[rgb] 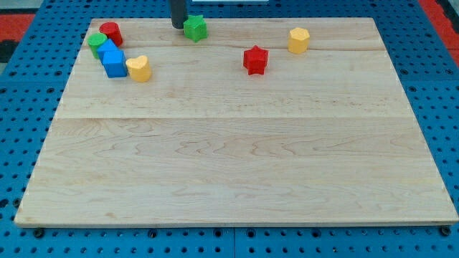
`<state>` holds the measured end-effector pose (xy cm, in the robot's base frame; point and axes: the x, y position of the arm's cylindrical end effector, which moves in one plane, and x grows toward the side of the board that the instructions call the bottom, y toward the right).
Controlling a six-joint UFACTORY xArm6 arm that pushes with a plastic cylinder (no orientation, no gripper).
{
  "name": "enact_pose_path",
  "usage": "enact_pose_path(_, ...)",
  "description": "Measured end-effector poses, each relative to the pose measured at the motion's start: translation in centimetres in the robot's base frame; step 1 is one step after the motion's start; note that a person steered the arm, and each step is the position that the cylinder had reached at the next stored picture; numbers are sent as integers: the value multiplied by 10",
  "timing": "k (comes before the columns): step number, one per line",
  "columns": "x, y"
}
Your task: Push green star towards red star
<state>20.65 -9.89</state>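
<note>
Near the view's top edge of the wooden board (237, 165), my tip (177, 26) stands just left of the green star (195, 27), seemingly touching it and holding nothing. The red star (255, 59) lies well apart, toward the view's lower right of the green star.

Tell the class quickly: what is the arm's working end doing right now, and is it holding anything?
No hand on this arm: only my tip, holding nothing.
My tip sits just to the view's left of the green star, close against it; contact cannot be told.
</note>
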Motion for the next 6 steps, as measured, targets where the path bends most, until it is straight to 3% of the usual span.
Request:
enact_pose_path(2,0,7)
enact_pose_path(3,33,50)
enact_pose_path(4,32,34)
enact_pose_path(5,4,22)
enact_pose_path(6,6,45)
